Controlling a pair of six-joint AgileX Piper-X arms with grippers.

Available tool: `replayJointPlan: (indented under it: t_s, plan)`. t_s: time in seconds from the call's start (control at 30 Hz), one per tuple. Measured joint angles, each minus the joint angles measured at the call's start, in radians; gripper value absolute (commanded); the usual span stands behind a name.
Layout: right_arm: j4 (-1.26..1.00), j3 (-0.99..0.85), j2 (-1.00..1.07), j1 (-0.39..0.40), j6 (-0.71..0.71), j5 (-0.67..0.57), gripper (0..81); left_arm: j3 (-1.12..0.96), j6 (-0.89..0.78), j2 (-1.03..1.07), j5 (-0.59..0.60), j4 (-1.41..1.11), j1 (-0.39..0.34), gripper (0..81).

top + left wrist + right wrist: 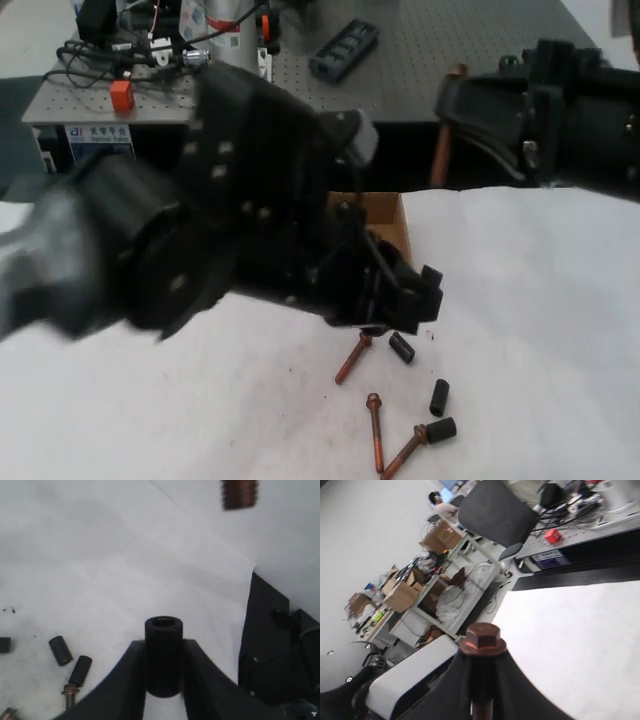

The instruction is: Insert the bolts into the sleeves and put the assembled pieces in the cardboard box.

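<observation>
Left wrist view: left end effector clamps sleeve; right end effector, seemingly bolt.

Can make out only a corner of the cardboard box behind a blurred arm, only the edge-cut threaded tip of a bolt.

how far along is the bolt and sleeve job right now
Done: nothing certain. The visible part of the cardboard box shows no pieces, and one bolt on the cloth touches a sleeve, perhaps assembled. In hand: the left claw grips a sleeve, the right claw a bolt, not yet joined. Left: two loose bolts and two loose sleeves on the cloth.
</observation>
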Motion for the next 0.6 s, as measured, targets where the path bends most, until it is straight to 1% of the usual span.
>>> replayJointPlan:
  t_s: [0.03, 0.07, 0.1, 0.37, 0.47, 0.6]
  plan:
    - [-0.016, 0.0, 0.0, 0.034, 0.01, -0.005, 5.0, 0.0, 0.0, -0.01, -0.027, -0.005, 0.0, 0.6]
    - [-0.031, 0.0, 0.0, 0.044, 0.025, -0.007, 5.0, 0.0, -0.003, -0.018, -0.075, -0.013, 0.0, 0.6]
    - [-0.031, 0.0, 0.0, 0.052, 0.03, -0.007, 5.0, 0.0, -0.008, -0.022, -0.091, -0.026, 0.0, 0.6]
    - [-0.011, 0.0, -0.003, 0.051, -0.021, 0.033, 5.0, 0.006, -0.049, -0.026, -0.095, -0.078, 0.003, 0.6]
    - [0.002, 0.0, -0.003, 0.054, -0.029, 0.08, 5.0, 0.008, -0.053, -0.026, -0.084, -0.078, 0.005, 0.6]
    - [0.005, 0.0, -0.003, 0.054, -0.03, 0.115, 5.0, 0.008, -0.056, -0.026, -0.075, -0.093, 0.004, 0.6]
